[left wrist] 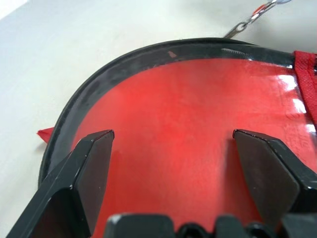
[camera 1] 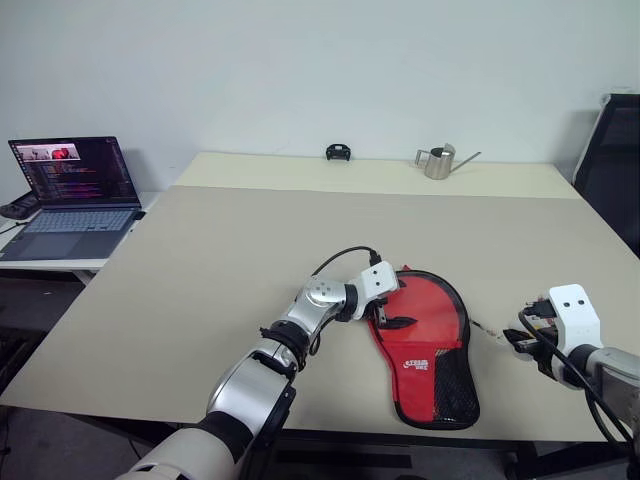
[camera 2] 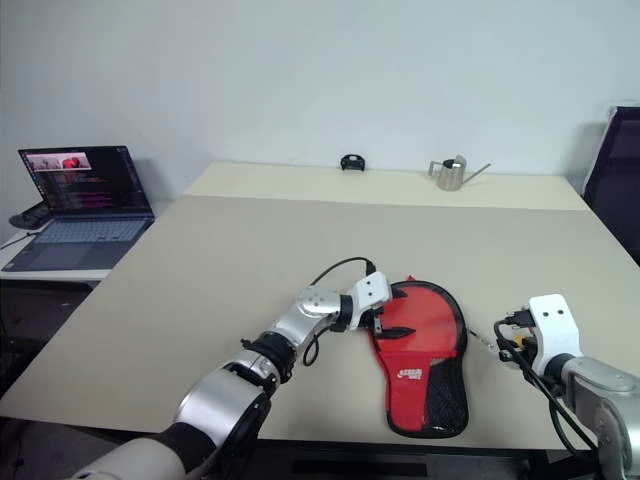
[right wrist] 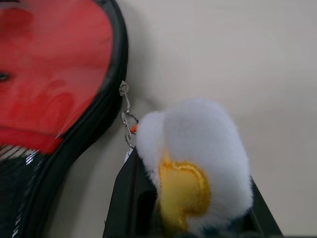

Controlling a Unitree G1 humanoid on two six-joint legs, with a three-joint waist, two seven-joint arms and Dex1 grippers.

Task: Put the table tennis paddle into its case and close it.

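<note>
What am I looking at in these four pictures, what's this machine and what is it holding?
It is a two-armed humanoid robot working at a beige table. The two wide pictures come from cameras in its head, looking down over its arms. The two close-ups come from cameras on its wrists, looking along each claw.

On the table lies a soft, paddle-shaped red and black zip case. Farther back stand a small metal watering can and a small black object; an open laptop sits on a side table to the left.

The left claw is open, its two black fingers resting over the case's red top. The right claw is shut on the white and yellow fluffy charm, which hangs from the case's edge by a small chain.
</note>
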